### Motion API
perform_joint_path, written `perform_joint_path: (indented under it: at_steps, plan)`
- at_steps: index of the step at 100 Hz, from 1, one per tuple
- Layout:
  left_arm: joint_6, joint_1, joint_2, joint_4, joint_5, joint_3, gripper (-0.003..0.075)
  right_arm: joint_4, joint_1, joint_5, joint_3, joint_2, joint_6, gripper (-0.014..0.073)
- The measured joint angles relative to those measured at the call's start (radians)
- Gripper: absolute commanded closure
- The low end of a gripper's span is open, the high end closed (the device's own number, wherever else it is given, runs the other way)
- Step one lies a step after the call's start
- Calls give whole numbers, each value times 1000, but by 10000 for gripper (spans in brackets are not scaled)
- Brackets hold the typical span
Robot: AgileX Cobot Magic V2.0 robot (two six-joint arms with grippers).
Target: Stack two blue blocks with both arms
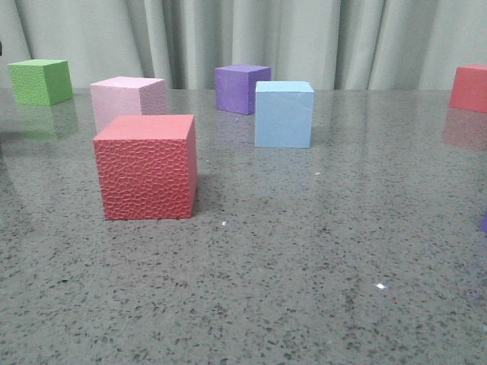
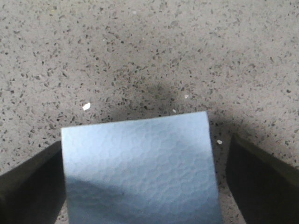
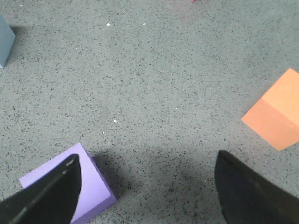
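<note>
- The left gripper (image 2: 142,186) has its dark jaws spread to either side of a pale sky-blue foam cube with a faintly pebbled face (image 2: 140,170); one finger (image 2: 32,186) sits at the cube's edge, the other finger (image 2: 261,182) stands a little apart with bare desk showing between, so the jaws are open around the cube and not clamped on it
- That cube rests on the speckled grey stone desk (image 2: 149,56)
- The right gripper (image 3: 145,191) has its black jaws wide apart over bare desk, holding nothing
- One of its fingers (image 3: 46,196) overlaps a light purple cube (image 3: 93,186); an orange cube (image 3: 280,112) lies well apart on the other side
- In the front view a second pale sky-blue smooth cube (image 1: 284,114) stands mid-desk, just in front of a darker purple cube (image 1: 242,88)
- A textured red cube (image 1: 146,167) sits nearest, with a pale pink cube (image 1: 128,100) close behind it
- A green cube (image 1: 40,81) is far left, another red cube (image 1: 469,87) far right
</note>
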Motion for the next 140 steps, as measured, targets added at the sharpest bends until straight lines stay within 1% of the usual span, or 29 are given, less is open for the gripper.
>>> perform_joint_path:
  at_steps: [67,74,81,86,90,103,117,129,140]
  plan:
    - [0,0,0,16,0,0,101,0,0,0,0,0,0,14]
    - [0,0,0,16,0,0,111,0,0,0,0,0,0,14]
    - [0,0,0,16,2,0,154,0,0,0,0,0,0,14]
    - [0,0,0,16,6,0,199,0,0,0,0,0,0,14]
    - [0,0,0,16,8,0,253,0,0,0,0,0,0,14]
    - [0,0,0,17,12,0,389,0,0,0,0,0,0,14]
    - [0,0,0,17,16,0,498,0,-2,0,0,0,0,14]
    - [0,0,0,17,25,-3,551,0,-2,0,0,0,0,14]
    - [6,0,0,17,48,-13,554,0,-2,0,0,0,0,14]
